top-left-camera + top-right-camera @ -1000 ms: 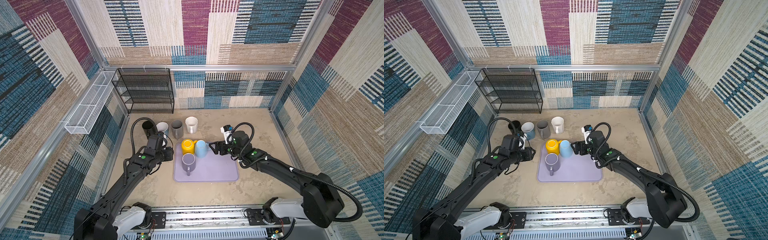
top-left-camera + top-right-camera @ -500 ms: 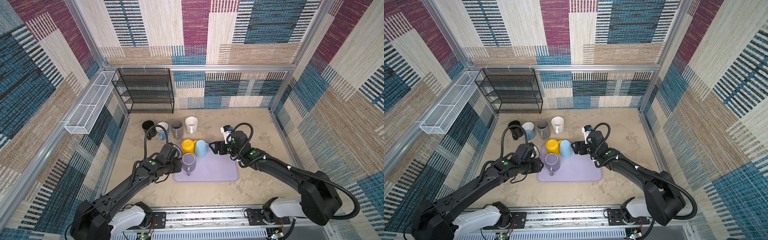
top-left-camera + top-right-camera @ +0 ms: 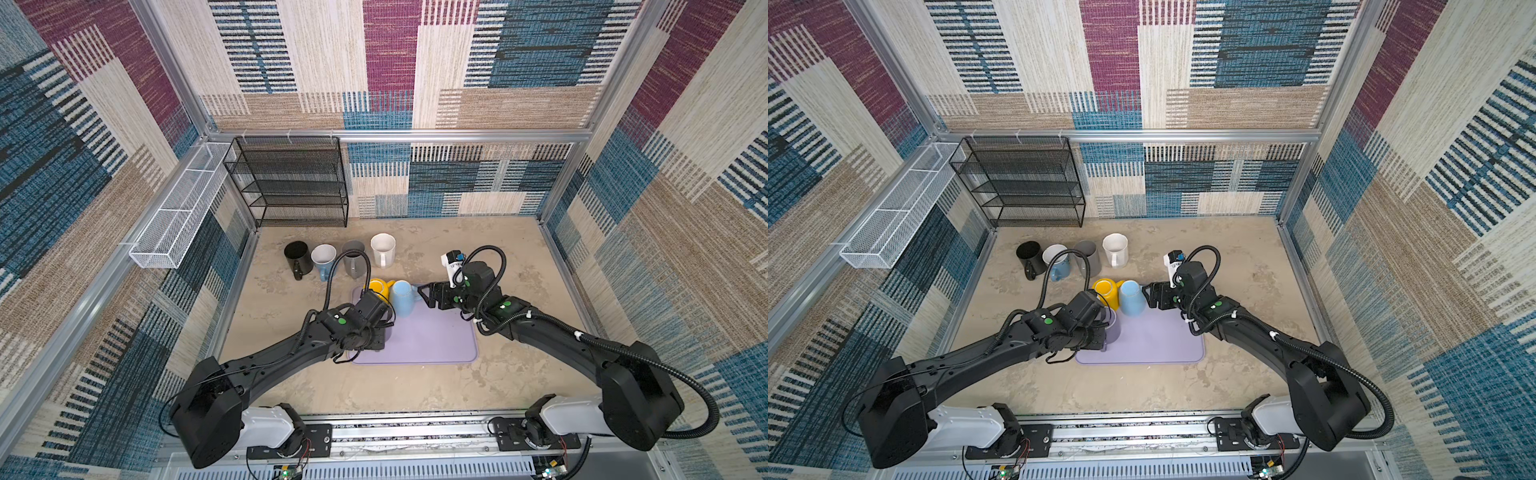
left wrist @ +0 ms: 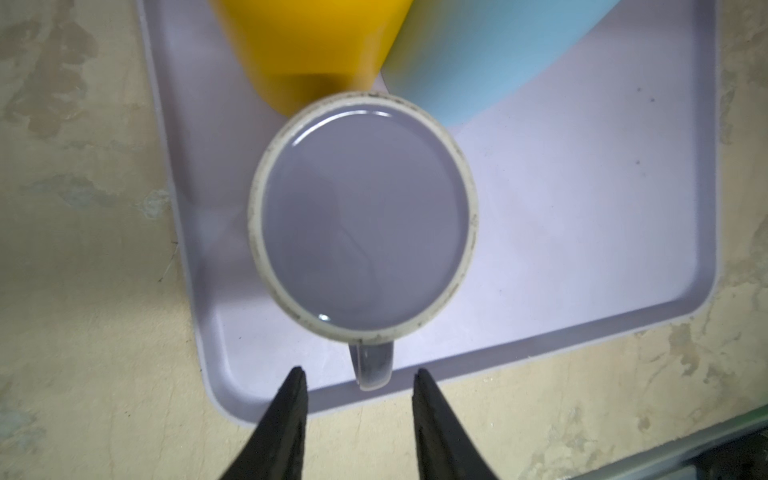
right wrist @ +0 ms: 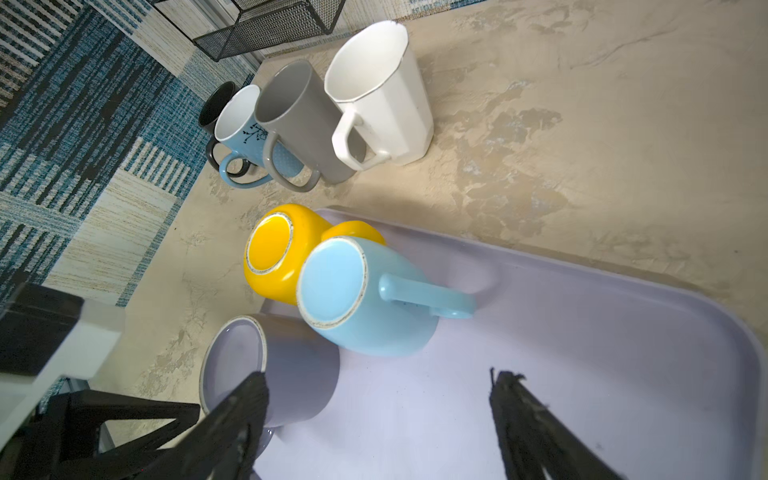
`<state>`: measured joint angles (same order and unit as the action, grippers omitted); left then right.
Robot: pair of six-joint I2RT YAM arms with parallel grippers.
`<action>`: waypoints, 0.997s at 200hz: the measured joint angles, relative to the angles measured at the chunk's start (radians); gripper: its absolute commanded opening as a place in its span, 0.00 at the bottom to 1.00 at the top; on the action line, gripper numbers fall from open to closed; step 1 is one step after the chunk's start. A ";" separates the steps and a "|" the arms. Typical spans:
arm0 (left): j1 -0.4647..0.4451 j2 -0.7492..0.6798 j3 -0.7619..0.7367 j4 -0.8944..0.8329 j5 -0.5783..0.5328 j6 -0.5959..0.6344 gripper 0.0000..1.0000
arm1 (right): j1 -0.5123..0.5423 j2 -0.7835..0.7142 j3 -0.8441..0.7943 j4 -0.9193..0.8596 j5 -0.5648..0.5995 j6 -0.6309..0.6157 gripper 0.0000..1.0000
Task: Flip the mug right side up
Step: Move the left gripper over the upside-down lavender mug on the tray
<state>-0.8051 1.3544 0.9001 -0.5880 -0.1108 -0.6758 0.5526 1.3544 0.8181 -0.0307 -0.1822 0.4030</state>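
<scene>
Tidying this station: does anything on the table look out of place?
Yes. Three mugs sit upside down on the lavender tray, bases up: the yellow mug, the light blue mug and the purple mug. The white mug off the tray stands upright.

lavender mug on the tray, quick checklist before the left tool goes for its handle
1. Lavender mug sits base up on the tray, so it needs turning: ok.
2. Its handle points toward the left tool and lines up with the gap between the fingers: ok.
3. Left tool is open and holds nothing: ok.
4. Left tool is low enough to close on the handle: cannot tell.
5. Room between the lavender mug and the yellow mug and light blue mug for tipping: cannot tell; they are very close.
6. Right tool is open, holds nothing and is clear of the handle: ok.
</scene>
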 measured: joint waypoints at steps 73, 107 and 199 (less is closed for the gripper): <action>-0.019 0.118 0.031 -0.002 -0.022 -0.002 0.36 | 0.000 -0.011 0.000 -0.013 0.009 0.000 0.86; -0.020 0.151 0.039 -0.001 -0.038 -0.002 0.33 | 0.000 -0.011 0.000 -0.019 0.009 -0.001 0.86; -0.020 0.212 0.098 -0.038 -0.053 0.000 0.28 | 0.000 -0.011 0.000 -0.019 0.010 -0.004 0.86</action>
<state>-0.8249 1.5669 0.9977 -0.6258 -0.1635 -0.6762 0.5526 1.3437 0.8177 -0.0502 -0.1726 0.3992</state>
